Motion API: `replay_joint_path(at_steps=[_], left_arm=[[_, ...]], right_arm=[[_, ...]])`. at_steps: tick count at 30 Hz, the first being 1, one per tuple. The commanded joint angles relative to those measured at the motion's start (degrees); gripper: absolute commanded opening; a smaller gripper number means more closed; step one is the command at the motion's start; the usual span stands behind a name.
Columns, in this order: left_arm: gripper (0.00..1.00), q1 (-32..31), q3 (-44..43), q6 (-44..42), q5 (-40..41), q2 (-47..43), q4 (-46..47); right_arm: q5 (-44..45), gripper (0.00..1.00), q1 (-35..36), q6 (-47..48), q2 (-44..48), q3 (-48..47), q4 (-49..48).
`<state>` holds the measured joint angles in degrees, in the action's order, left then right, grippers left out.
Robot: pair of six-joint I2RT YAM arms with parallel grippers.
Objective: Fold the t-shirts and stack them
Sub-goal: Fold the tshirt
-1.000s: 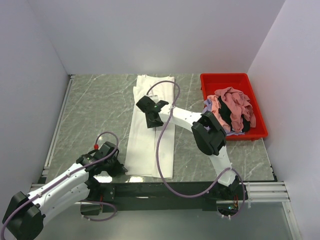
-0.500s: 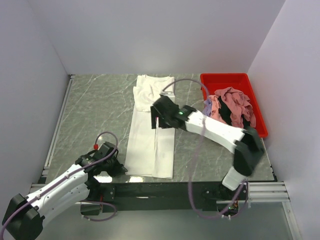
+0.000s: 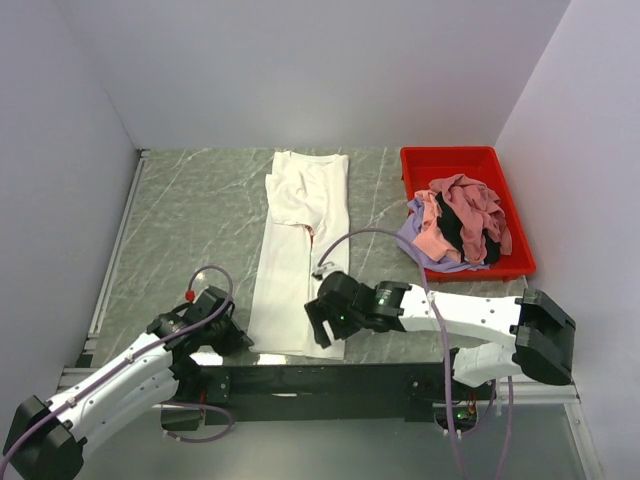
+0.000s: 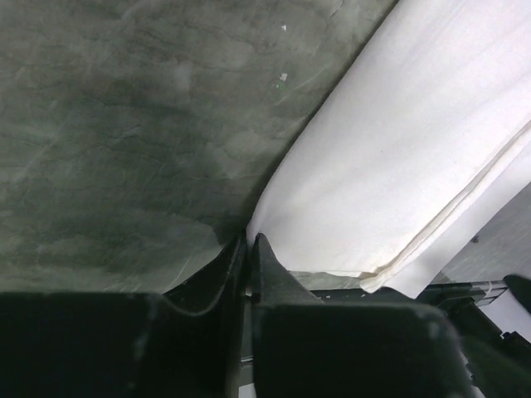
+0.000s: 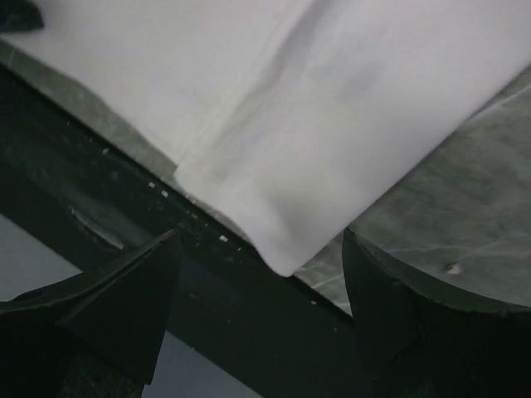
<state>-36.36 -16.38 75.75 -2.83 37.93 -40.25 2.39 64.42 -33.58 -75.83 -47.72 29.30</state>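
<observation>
Now, at the near edge of the table (image 3: 190, 220), the left gripper (image 4: 249, 249) has its two fingers pressed together on the near left corner of the white t-shirt (image 3: 300, 250). It looks like it is pinching the cloth. The right gripper (image 5: 259, 249) hangs over the near right corner with its fingers wide apart, one on each side, holding nothing.

The shirt lies flat as a long thin strip, running from the near edge up to the far edge. I think the job now is to grab that right corner. The gripper should go down low, catch all the layers and close firmly. Then both corners should lift together, evenly, so the strip folds straight.

In the far right corner, more t-shirts (image 3: 460, 215) sit piled in the red bin (image 3: 450, 158).
</observation>
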Motion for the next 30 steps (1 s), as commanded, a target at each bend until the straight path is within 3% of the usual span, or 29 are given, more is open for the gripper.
replay_joint_path(at_steps=[1,7,13,15,20,26,27,28,30], left_arm=[[0.13,-0.3,-0.1,-0.5,0.6,-0.8,-2.1],[0.33,-0.4,-0.8,-0.2,0.5,0.3,-4.7],[0.34,-0.4,-0.9,1.8,1.2,-2.8,-8.5],[0.33,-0.4,-0.1,1.9,0.2,-3.6,-8.6],[0.19,-0.4,1.0,2.2,-0.1,-3.1,-6.0],[0.12,-0.4,0.1,1.2,0.5,-0.3,-2.3],[0.11,-0.4,0.1,1.1,0.3,0.3,-1.9],[0.03,-0.4,0.1,1.1,0.4,0.5,-1.7],[0.01,-0.4,-0.1,0.8,0.0,0.6,-1.1]], right_arm=[[-1.2,0.83,4.6,-0.4,0.2,-0.4,1.1],[-1.2,0.82,6.6,-3.1,-4.3,0.8,3.8],[-1.8,0.82,7.8,-5.8,-4.4,2.5,4.5],[-0.7,0.82,7.8,-6.1,-4.1,3.0,4.7],[-0.6,0.79,7.8,-6.0,-6.2,3.1,3.7],[1.0,0.76,7.8,-5.8,-9.1,1.7,4.2],[1.4,0.74,7.8,-5.9,-9.5,1.4,4.4],[1.3,0.71,7.9,-5.4,-9.7,1.5,4.0],[1.3,0.55,7.8,-5.4,-10.6,1.5,3.5]])
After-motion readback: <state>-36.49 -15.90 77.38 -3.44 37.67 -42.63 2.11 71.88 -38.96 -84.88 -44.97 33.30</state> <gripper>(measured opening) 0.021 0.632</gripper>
